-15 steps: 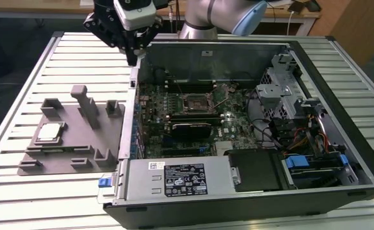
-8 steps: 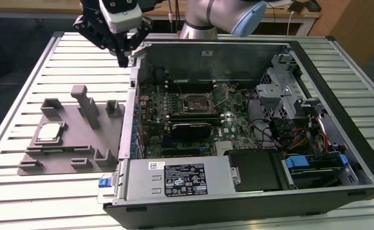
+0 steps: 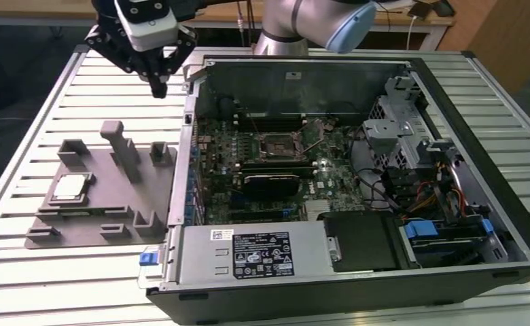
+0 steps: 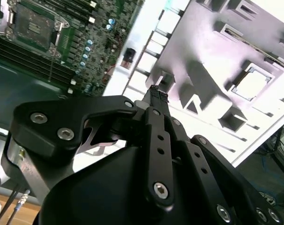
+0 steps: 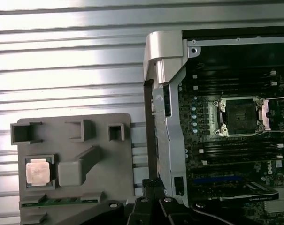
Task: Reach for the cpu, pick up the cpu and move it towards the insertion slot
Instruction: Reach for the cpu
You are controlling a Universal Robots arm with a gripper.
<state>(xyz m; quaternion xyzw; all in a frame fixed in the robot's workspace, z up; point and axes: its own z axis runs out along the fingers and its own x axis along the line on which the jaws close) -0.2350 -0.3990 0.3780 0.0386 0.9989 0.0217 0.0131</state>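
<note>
The black gripper [image 4: 156,93] is closest, its two fingers pressed together with nothing between them. Its big body is cut off at the edge. It hangs over the table [image 3: 29,265] beside the computer case [image 3: 356,302]. The cpu [image 5: 37,171] lies flat in a grey tray [image 5: 118,154], well apart from the gripper. The insertion slot [image 5: 239,117] sits inside the case. A white sticker [image 3: 263,254] has print I cannot read.

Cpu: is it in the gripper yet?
No, the cpu lies in its seat on the grey fixture, and the gripper hangs apart from it, shut and empty.
</note>
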